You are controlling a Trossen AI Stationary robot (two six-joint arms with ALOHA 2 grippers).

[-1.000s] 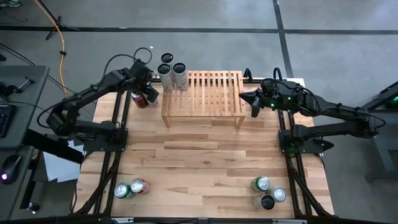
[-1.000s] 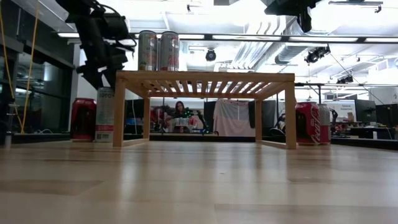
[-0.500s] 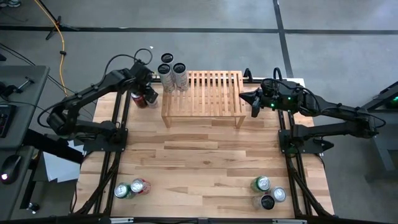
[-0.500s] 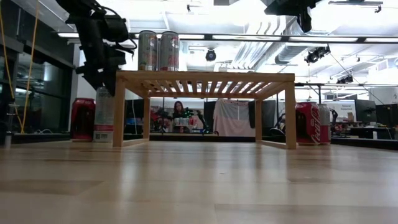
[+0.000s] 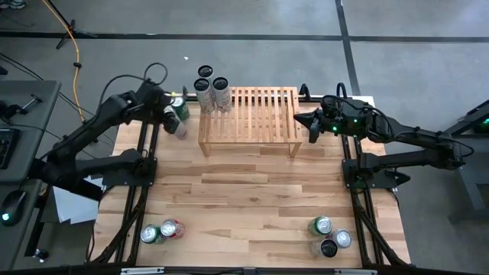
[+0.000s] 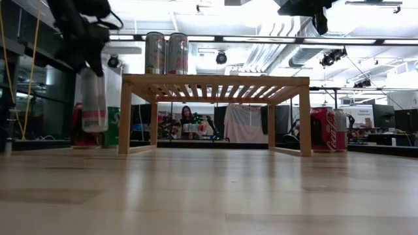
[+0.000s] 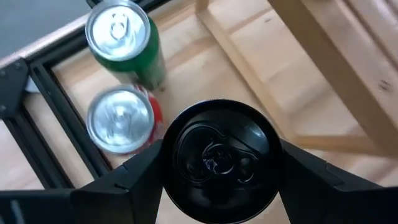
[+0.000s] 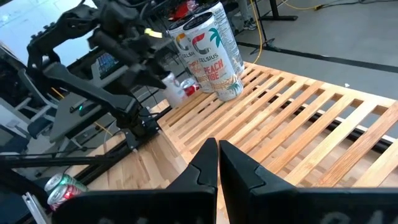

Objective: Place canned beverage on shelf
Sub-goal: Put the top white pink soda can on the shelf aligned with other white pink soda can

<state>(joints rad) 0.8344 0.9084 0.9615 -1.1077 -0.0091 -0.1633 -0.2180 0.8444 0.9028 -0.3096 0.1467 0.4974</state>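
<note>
A white-and-pink can with a black top (image 6: 93, 99) hangs beside the shelf's left end, with my left gripper (image 6: 87, 60) shut on it. It is the blurred can (image 5: 177, 127) in the high view. The shelf (image 5: 249, 118) is a light-wood slatted rack at the table's far middle. Three tall white cans (image 5: 212, 92) stand on its far left corner. A green can (image 7: 127, 40) and a red can (image 7: 121, 121) stand on the table under the held one. My right gripper (image 5: 309, 127) hovers shut off the shelf's right end. My left gripper pinches the can's upper wall just under the black top (image 7: 217, 155), one finger (image 7: 134, 183) on each side. The fingers come from above, slanting down. The can hangs below them, lifted clear of the table and slightly tilted.
Two cans (image 5: 162, 231) stand near the front left edge and three (image 5: 328, 235) near the front right. Red cans (image 6: 325, 129) stand past the shelf's right leg. The shelf's slats to the right of the three white cans (image 8: 298, 118) are bare.
My left gripper has risen and gone toward the table's left edge, away from the shelf's left leg. The white-and-pink can, which stood on the table beside the red can, now hangs lifted clear and slightly tilted. The green can behind it has come into view.
</note>
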